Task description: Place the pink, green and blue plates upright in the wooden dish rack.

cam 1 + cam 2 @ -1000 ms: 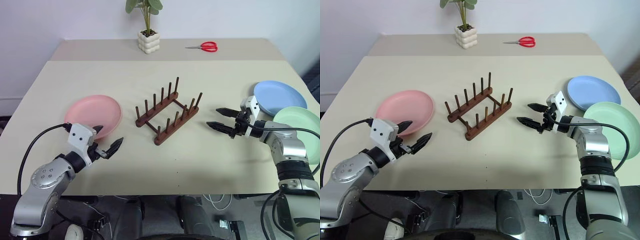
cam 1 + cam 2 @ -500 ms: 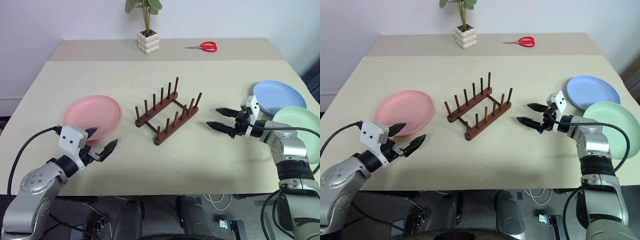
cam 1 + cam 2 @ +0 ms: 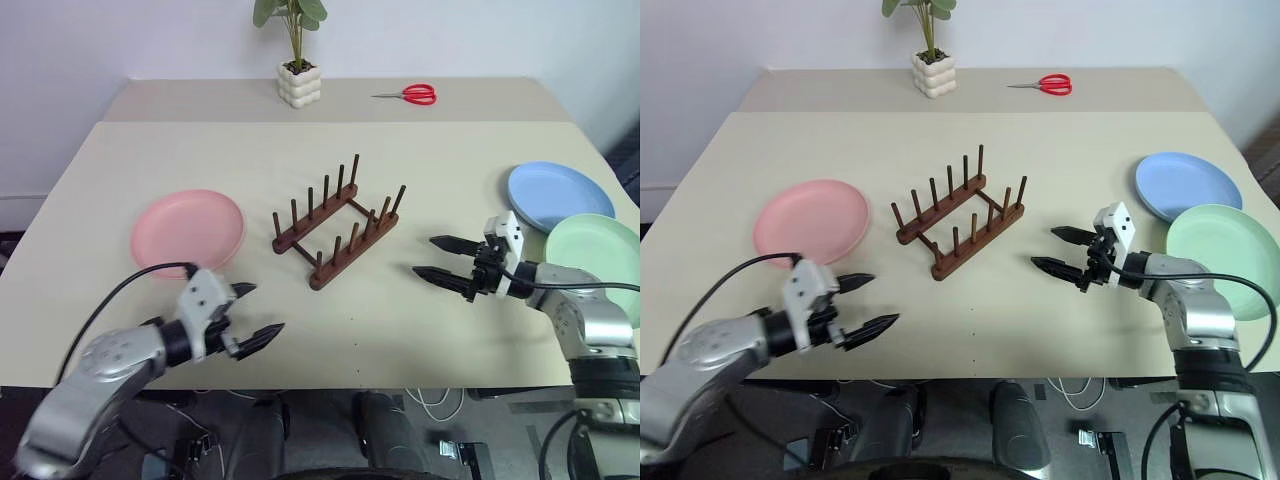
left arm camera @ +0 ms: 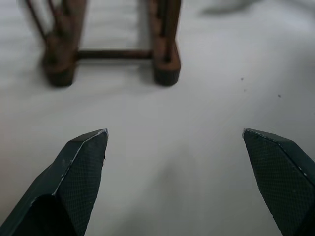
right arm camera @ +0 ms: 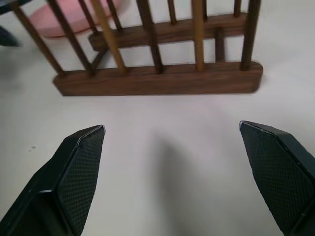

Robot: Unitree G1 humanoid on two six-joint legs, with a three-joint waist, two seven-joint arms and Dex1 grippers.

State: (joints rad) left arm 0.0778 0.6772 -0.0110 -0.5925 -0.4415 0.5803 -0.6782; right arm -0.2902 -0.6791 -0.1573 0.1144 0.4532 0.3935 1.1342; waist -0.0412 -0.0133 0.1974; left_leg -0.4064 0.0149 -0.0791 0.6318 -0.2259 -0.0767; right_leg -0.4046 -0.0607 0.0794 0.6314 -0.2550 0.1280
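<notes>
Left gripper point(image 3: 252, 312), jaws apart and empty, hovers lower left; the pink plate point(image 3: 187, 226) lies flat just up-left, nearer it than the right gripper point(image 3: 445, 257), also spread.

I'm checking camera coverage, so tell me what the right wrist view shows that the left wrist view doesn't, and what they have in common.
Right wrist view: the pink plate behind the pegs, and the long side of a wooden dish rack rail, with the right gripper open.

Left wrist view: the end of the rack, both rails joined by a crossbar, with the left gripper open.

Both: the rack standing without plates on the beige table, bare tabletop between the fingers, nothing held.
</notes>
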